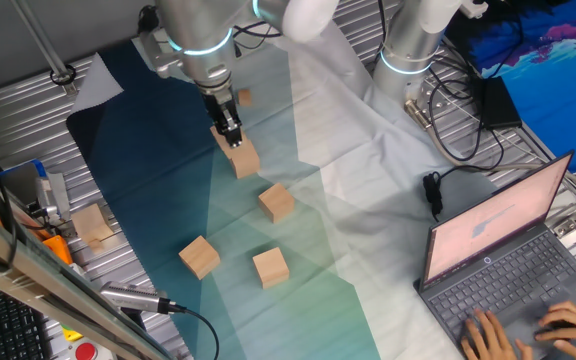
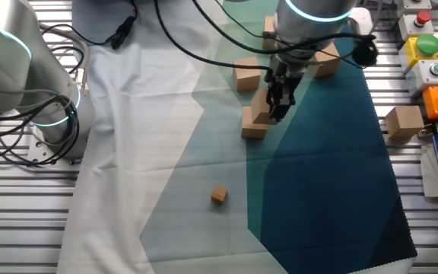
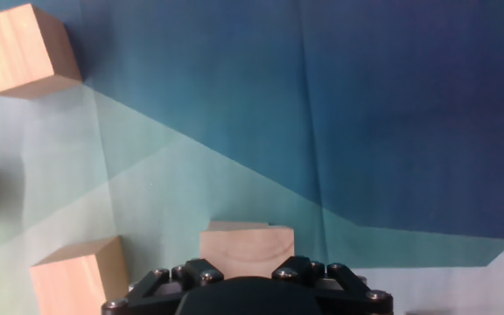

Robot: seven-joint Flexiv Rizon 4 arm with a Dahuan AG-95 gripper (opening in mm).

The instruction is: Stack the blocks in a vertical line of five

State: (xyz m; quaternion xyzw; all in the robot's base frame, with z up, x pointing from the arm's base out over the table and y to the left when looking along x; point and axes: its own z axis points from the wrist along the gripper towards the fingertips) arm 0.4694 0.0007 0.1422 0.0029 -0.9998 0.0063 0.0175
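**A:** One fixed view first: where do the blocks [image 1: 276,202] lie?

**B:** Three sit apart on the pale-green part of the cloth [image 1: 158,150]. The gripper [image 1: 231,133] stands over a fourth spot further back. The wood there looks tall enough to be two cubes, one on the other, though that is my judgement, since the arm hides part of it.

**A:** And the fingers?

**B:** Dark and narrow, down at the top cube. I cannot tell whether they are clamped on it or merely beside it.

**A:** The other fixed view?

**B:** That pile [image 2: 254,125] looks stepped, the upper cube not quite square over the lower. A much smaller cube [image 2: 218,195] lies alone, well apart. A pale cube [image 2: 405,122] stands off the cloth on the ribbed metal table [image 2: 21,228].

**A:** Hand view?

**B:** One cube face sits in the centre, just ahead of the black hand, and the fingertips are out of sight. More cubes lie to the left.

**A:** How will they handle?

**B:** They are plain sanded wood with visible grain, flat faces and crisp edges. I would expect them to be stiff, light, hardly slippery and not fragile. Take each one on two opposite side faces, near mid-height and square to the fingers, so it does not twist. The cloth is soft and creased, so a tall column may lean.
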